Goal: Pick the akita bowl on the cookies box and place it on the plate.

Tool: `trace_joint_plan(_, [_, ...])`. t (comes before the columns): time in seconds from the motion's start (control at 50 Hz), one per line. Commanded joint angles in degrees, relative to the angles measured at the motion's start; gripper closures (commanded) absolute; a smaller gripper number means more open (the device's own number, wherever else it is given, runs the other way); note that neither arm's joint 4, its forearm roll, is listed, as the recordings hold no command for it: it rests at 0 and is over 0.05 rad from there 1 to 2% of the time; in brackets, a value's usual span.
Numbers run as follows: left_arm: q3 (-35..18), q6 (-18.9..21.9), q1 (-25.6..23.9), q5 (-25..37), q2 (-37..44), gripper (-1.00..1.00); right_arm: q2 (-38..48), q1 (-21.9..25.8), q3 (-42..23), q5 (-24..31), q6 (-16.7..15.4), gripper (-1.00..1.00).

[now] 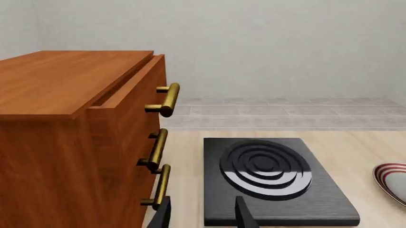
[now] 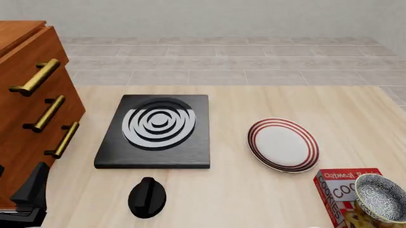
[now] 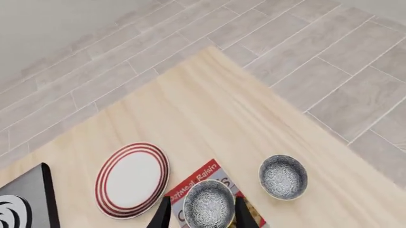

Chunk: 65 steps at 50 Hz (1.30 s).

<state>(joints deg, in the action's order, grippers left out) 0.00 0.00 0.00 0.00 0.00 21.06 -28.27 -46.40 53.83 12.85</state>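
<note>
The bowl [image 3: 208, 205] is sat on top of the box [image 3: 204, 182], right at the near right corner of the worktop [image 2: 254, 190], so the worktop's right and near edges are close by on that side. The right jaws [image 3: 201, 213] are seen from the wrist camera spread apart, one finger either side of the bowl's rim; whether the rim is actually touched can't be told. A second speckled bowl [image 3: 283, 176] is parked on the wood just beside the box, near the worktop's edge.

The plate [image 2: 283, 144] is laid flat just beyond the box, toward the middle, with bare wood all round it. A clear strip of worktop is left between plate and stove [image 2: 156, 131], and a black knob [image 2: 147, 196] is set on the near side of the stove.

The left jaws [image 1: 201, 213] are held apart too, with nothing between them, low beside the dresser [image 2: 28, 109] at the left edge. Its top drawer is shut, brass handles [image 1: 163, 99] sticking out toward the stove.

The worktop is pale wood grain; grey floor tiles and a plain light wall are seen past its far edge.
</note>
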Motion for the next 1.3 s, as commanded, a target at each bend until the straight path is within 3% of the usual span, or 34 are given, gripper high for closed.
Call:
trace_joint_plan(0.02, [0.0,0.0,0.0,0.0,0.0,-1.00,-0.8,-3.7,2.8,-0.9,0.2,-1.00])
trace_joint_plan(0.16, [0.0,0.0,0.0,0.0,0.0,-1.00,-1.4,-5.1,6.4,-2.4,1.3,-1.00])
trace_joint_plan(0.46, [0.0,0.0,0.0,0.0,0.0,-1.00,-1.2,-9.4,9.5,-4.6,-0.1,-1.00])
trace_joint_plan(0.76, [0.0,0.0,0.0,0.0,0.0,-1.00,0.9,-12.1,13.4,-8.5,0.8,-1.00])
trace_joint_plan(1.3, [0.0,0.0,0.0,0.0,0.0,-1.00,3.3,-11.6,21.5,-12.7,2.4,-1.00])
